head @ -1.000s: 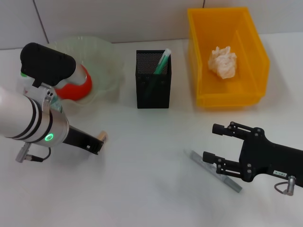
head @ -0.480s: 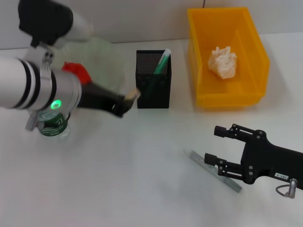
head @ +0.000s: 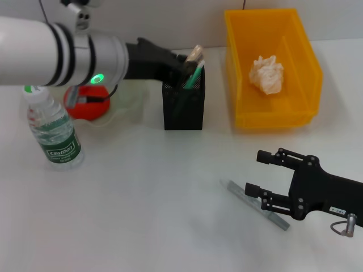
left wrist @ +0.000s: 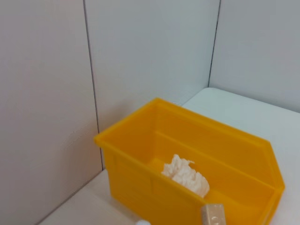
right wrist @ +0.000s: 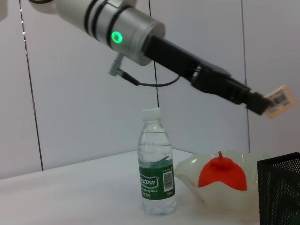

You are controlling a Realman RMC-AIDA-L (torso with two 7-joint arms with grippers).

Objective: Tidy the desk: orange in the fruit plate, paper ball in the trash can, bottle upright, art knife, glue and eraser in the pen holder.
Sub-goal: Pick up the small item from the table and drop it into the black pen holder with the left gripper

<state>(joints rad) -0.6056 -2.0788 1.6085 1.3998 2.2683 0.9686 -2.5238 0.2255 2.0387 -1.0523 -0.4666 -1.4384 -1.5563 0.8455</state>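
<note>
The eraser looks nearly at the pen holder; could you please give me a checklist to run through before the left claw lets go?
1. Left claw shut on the eraser: ok.
2. Eraser over the pen holder opening: ok in the head view, though its height above the rim: cannot tell.
3. Room inside beside the green pen: cannot tell.
4. Pen holder upright: ok.
5. Right claw open, well clear, beside the art knife: ok.
6. Bottle standing upright: ok.

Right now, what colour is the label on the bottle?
Dark green with white lettering, on the bottle; clearest in the right wrist view.
</note>
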